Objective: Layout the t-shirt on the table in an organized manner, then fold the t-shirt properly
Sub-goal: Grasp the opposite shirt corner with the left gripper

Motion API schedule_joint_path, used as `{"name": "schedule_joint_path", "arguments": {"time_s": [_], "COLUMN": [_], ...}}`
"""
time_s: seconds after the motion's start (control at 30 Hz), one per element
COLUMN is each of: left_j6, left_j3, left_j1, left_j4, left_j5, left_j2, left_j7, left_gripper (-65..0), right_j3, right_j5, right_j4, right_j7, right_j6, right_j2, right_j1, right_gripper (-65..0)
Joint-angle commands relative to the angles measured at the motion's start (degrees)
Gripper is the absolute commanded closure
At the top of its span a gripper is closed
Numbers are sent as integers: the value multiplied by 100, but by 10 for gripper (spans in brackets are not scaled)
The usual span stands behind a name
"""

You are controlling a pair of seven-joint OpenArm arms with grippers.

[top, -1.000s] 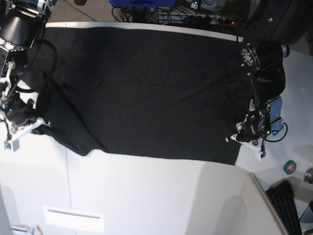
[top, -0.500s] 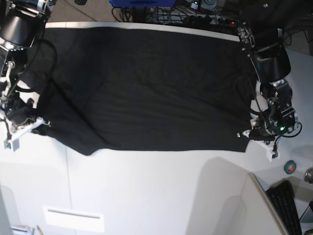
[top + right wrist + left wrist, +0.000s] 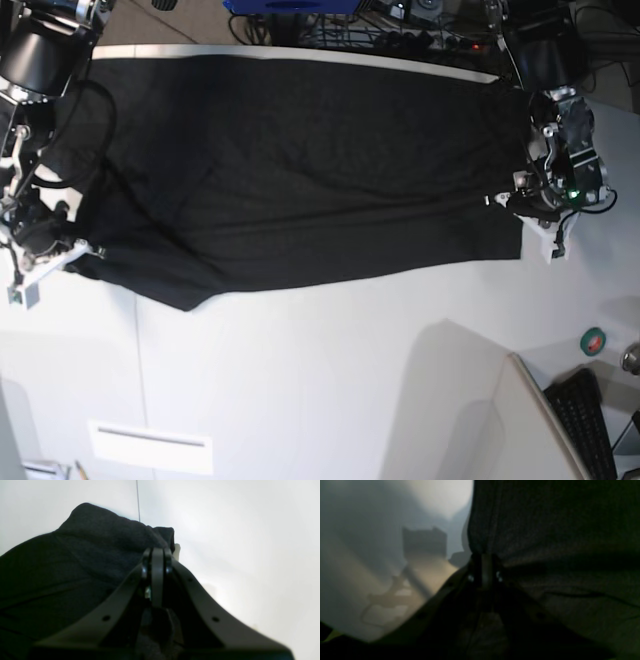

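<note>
The black shirt (image 3: pixel 300 170) lies spread across the far half of the white bench (image 3: pixel 330 390), plain side up. At the shirt's left edge, the right gripper (image 3: pixel 50 255) is clamped tight on a bunched fold of cloth. At the shirt's right edge sits the left gripper (image 3: pixel 530 205), cloth draped against it; whether its jaws still pinch cannot be told.

I see the black t-shirt (image 3: pixel 300 170) spread wide and mostly flat across the far part of the white table (image 3: pixel 330 390), lightly wrinkled, its near edge slanting, plain side up, one corner bunched.
</note>
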Motion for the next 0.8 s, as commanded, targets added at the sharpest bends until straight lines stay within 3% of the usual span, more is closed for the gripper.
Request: {"name": "schedule_joint_path", "arguments": {"time_s": [0.0,0.1,0.17,0.2,0.37,0.5,0.67,0.77], "left_j6": [27,19,19,19,19,10,19,19], "left_j3": [-22,-22,-22,-22,31,163,1420,1693], "left_j1": [-68,-33,-68,-85,-551,-1457,-2441,-2802], "left_j4": [264,651,783,800,563,-756,-2839,-3718], "left_j5": [19,19,19,19,46,89,54,37], "left_j2": [-77,-86,-95,-95,-121,-367,-807,-860], "left_j7": [91,249,267,267,258,206,-709,-1157], "left_gripper": [-214,-462,-574,-599,-609,-609,-609,-609], "right_j3": [12,3,-14,-14,-23,-23,-23,-14], "right_j5": [71,71,71,71,71,71,71,71], "right_j4": [94,94,94,94,86,94,94,94], "right_j7": [104,104,104,104,104,104,96,96], "right_j6": [42,42,42,42,42,42,42,42], "right_j2": [84,84,84,84,84,93,84,84], "right_j1": [117,126,126,126,126,126,126,126], "right_gripper": [0,0,0,0,0,0,0,0]}}
